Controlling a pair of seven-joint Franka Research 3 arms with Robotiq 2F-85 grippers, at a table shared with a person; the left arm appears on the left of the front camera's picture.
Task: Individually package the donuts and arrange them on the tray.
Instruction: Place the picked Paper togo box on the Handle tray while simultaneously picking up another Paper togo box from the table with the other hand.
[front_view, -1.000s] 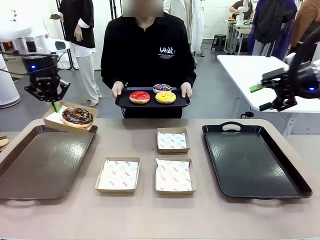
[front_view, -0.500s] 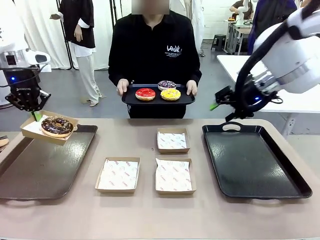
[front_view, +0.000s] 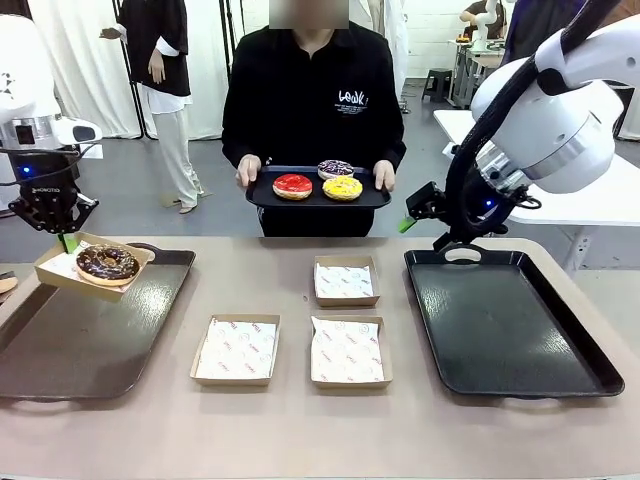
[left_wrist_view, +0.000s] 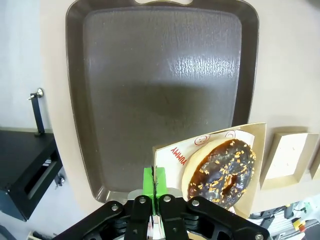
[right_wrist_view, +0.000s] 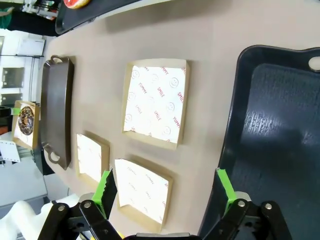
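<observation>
My left gripper (front_view: 64, 237) is shut on the rim of a cardboard box (front_view: 60, 272) with the chocolate sprinkled donut (front_view: 107, 263) in it. The box hangs tilted over the near part of the brown tray (front_view: 90, 340). In the left wrist view the green pads (left_wrist_view: 148, 181) pinch the box wall beside the donut (left_wrist_view: 222, 172), with the brown tray (left_wrist_view: 160, 85) below. A person holds a small black tray (front_view: 318, 198) with red (front_view: 292, 186), purple (front_view: 335, 169) and yellow (front_view: 343, 187) donuts. My right gripper (front_view: 420, 228) stands open and holds nothing by the large black tray's (front_view: 510, 330) far left corner.
Three empty paper-lined boxes lie mid-table: one behind (front_view: 346, 281), one front left (front_view: 237, 350), one front right (front_view: 347, 351). The right wrist view shows my open gripper (right_wrist_view: 165, 187) above these boxes (right_wrist_view: 157, 102) and the black tray (right_wrist_view: 280, 130). Bare table lies along the front edge.
My left gripper carried the boxed chocolate donut leftward and a little down, over the brown tray's near part. My right arm swung in from the right to the black tray's handle.
</observation>
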